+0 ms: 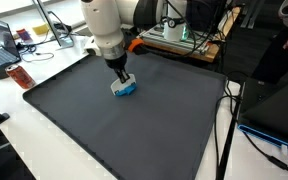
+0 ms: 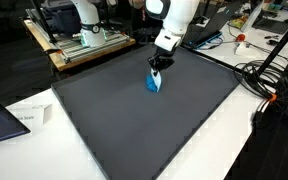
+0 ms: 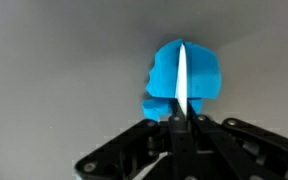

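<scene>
A small blue lump (image 1: 125, 88) with a white scraper pressed into it rests on the dark grey mat (image 1: 134, 130), in the mat's far half. My gripper (image 1: 120, 78) points straight down onto it from the white arm above. In the wrist view the jaws are shut, and between the fingertips of the gripper (image 3: 181, 118) runs the thin edge of the white scraper (image 3: 199, 75). In an exterior view the white scraper (image 2: 154, 83) stands on edge under the gripper (image 2: 156, 70). Whether it is lifted off the mat (image 2: 144, 130) I cannot tell.
The mat lies on a white table. An open laptop (image 1: 2, 50) and a red can (image 1: 22, 77) sit beyond one corner. The base of the white robot arm (image 2: 84, 25) stands behind, on a wooden-edged table. Cables (image 2: 269, 90) and a paper sheet (image 2: 29, 115) lie near the mat's edges.
</scene>
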`<move>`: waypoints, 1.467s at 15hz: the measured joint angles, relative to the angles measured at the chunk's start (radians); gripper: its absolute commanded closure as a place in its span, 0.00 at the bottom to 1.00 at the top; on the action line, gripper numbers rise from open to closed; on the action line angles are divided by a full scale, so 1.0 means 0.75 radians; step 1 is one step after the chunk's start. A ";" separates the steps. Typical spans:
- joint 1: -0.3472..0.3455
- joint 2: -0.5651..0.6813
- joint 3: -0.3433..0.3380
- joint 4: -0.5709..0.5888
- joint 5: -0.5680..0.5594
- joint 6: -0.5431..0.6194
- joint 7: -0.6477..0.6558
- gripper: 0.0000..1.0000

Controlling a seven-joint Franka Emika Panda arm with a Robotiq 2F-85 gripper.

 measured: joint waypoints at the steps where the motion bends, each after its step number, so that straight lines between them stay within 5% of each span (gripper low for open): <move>1: 0.000 -0.001 -0.001 -0.002 0.000 0.000 -0.008 0.99; 22: -0.002 -0.144 -0.005 -0.260 -0.003 0.008 -0.166 0.99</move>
